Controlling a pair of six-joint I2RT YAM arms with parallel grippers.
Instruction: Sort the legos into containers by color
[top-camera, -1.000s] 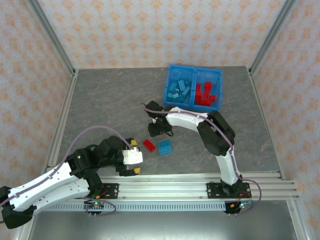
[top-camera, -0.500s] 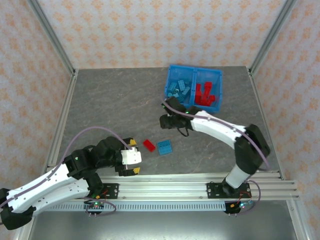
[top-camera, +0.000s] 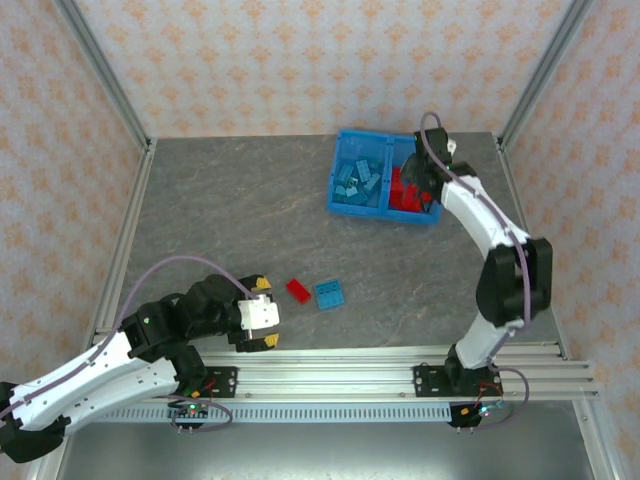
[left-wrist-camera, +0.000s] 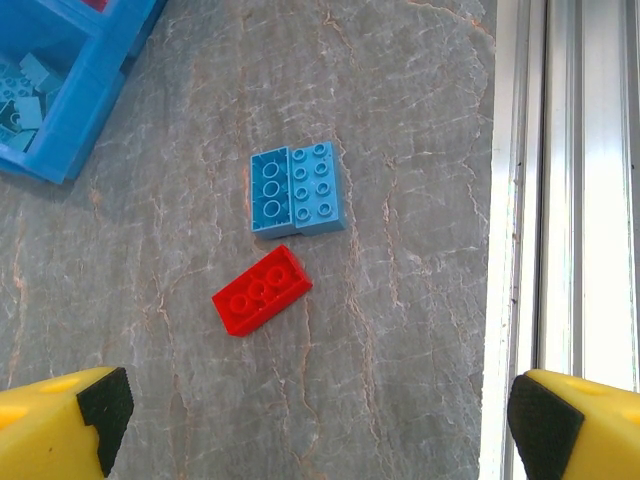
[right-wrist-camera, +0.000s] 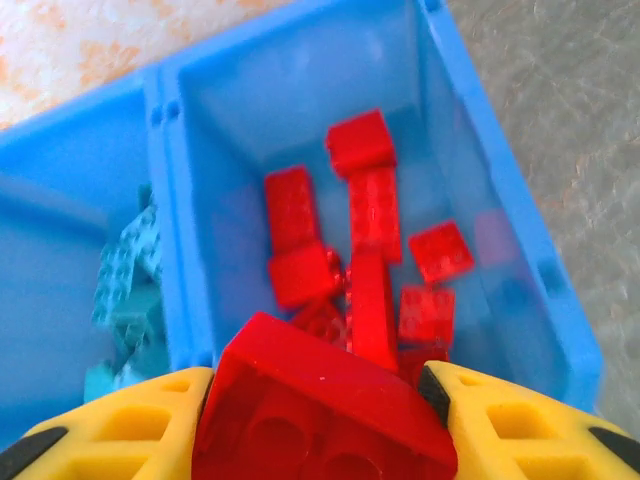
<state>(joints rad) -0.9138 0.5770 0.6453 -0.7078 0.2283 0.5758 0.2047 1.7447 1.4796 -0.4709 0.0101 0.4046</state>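
My right gripper (right-wrist-camera: 320, 410) is shut on a red lego (right-wrist-camera: 320, 405), held tilted over the right compartment of the blue bin (top-camera: 383, 212), where several red legos (right-wrist-camera: 375, 250) lie. Light blue legos (top-camera: 356, 182) fill the left compartment. In the top view the right gripper (top-camera: 420, 185) hangs over the bin's right half. On the table lie one red lego (top-camera: 297, 290) and two light blue legos (top-camera: 329, 294) side by side. My left gripper (top-camera: 262, 312) stands open just left of them, near the front rail, with the red lego (left-wrist-camera: 261, 290) and blue legos (left-wrist-camera: 297, 188) ahead of its fingers.
Aluminium rails (top-camera: 400, 360) run along the near table edge, close to the left gripper's right finger (left-wrist-camera: 580, 420). Upright frame posts (top-camera: 100, 70) and patterned walls enclose the grey stone-look table (top-camera: 220, 210).
The right arm has swung from the middle of the table, beside the loose bricks, back and right to above the bin's red compartment, carrying the red lego. The left arm barely moved.
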